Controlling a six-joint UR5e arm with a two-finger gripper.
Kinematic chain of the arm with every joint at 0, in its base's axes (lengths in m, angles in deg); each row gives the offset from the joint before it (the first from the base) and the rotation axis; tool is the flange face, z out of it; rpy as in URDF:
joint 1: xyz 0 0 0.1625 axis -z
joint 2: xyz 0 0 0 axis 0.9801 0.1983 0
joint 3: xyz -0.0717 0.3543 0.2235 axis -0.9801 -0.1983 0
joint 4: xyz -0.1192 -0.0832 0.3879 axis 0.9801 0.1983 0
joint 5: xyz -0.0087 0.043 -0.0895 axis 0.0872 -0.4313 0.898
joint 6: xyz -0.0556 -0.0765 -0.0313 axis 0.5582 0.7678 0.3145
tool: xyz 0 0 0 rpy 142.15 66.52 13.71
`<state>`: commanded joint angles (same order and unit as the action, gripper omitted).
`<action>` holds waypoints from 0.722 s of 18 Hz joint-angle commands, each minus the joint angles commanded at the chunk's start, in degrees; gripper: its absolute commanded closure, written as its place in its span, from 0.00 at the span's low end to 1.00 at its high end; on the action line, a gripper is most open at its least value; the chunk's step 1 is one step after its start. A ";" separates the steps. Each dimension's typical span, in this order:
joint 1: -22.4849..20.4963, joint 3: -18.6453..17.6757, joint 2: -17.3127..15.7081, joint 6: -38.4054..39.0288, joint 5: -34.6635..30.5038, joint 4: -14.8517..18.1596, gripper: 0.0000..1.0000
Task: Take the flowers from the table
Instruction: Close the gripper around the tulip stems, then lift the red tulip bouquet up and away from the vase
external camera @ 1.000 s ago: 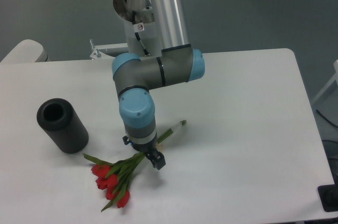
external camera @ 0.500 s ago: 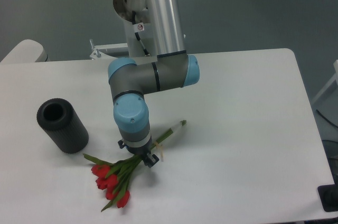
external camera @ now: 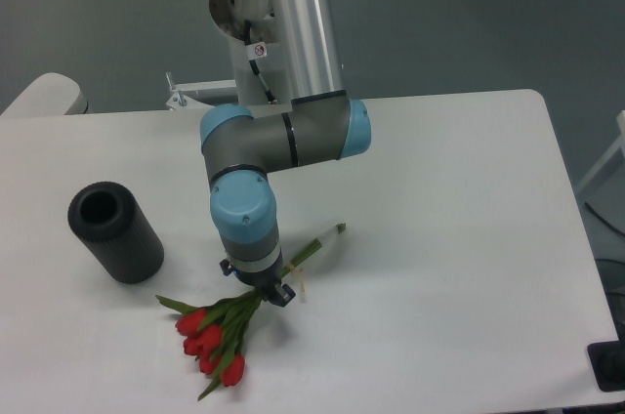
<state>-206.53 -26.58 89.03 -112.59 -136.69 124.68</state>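
Observation:
The flowers, a small bunch of red tulip buds on green stems, lie near the front of the white table. The buds point to the front left and the stem ends reach back right. My gripper points straight down onto the stems, about midway along the bunch. Its fingers are closed around the stems. The pale band shows just right of the fingers. The buds sit very close to the tabletop, and I cannot tell whether they touch it.
A black ribbed cylinder with an open top stands to the left of the arm, about a hand's width from the flowers. The table's front edge runs just below the buds.
My gripper moved left along the stems and closed on them. In the last half second the buds shifted slightly right and toward the front edge, while the arm barely moved.

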 joint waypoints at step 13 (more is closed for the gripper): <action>-4.48 9.93 0.17 -0.87 2.02 11.42 1.00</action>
<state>-211.01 -16.66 89.20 -113.46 -134.66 136.10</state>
